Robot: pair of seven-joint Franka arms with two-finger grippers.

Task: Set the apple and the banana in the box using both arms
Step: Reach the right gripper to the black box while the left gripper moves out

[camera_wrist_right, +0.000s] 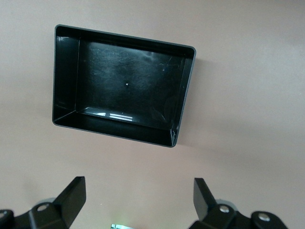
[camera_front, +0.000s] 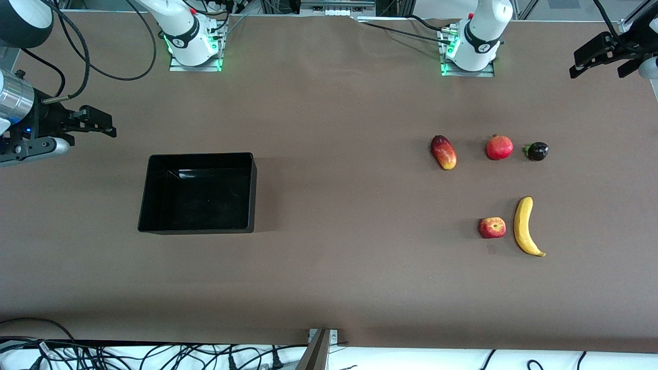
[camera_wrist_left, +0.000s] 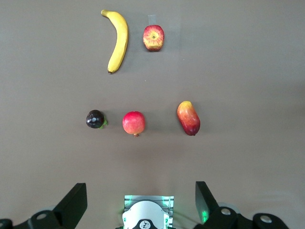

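Observation:
The apple (camera_front: pixel 492 227) lies beside the banana (camera_front: pixel 525 226) toward the left arm's end of the table. Both also show in the left wrist view, the apple (camera_wrist_left: pixel 153 37) and the banana (camera_wrist_left: pixel 118 40). The black box (camera_front: pixel 201 155) stands empty toward the right arm's end and shows in the right wrist view (camera_wrist_right: pixel 187 90). My left gripper (camera_front: pixel 597 72) is open and empty, up over the table edge at its arm's end (camera_wrist_left: pixel 140 187). My right gripper (camera_front: pixel 105 126) is open and empty, up beside the box near the table's end (camera_wrist_right: pixel 138 183).
A red-yellow mango (camera_front: pixel 443 152), a red pomegranate (camera_front: pixel 499 147) and a small dark fruit (camera_front: pixel 536 151) lie in a row farther from the front camera than the apple and banana. The arm bases (camera_front: pixel 468 49) stand along the table's edge.

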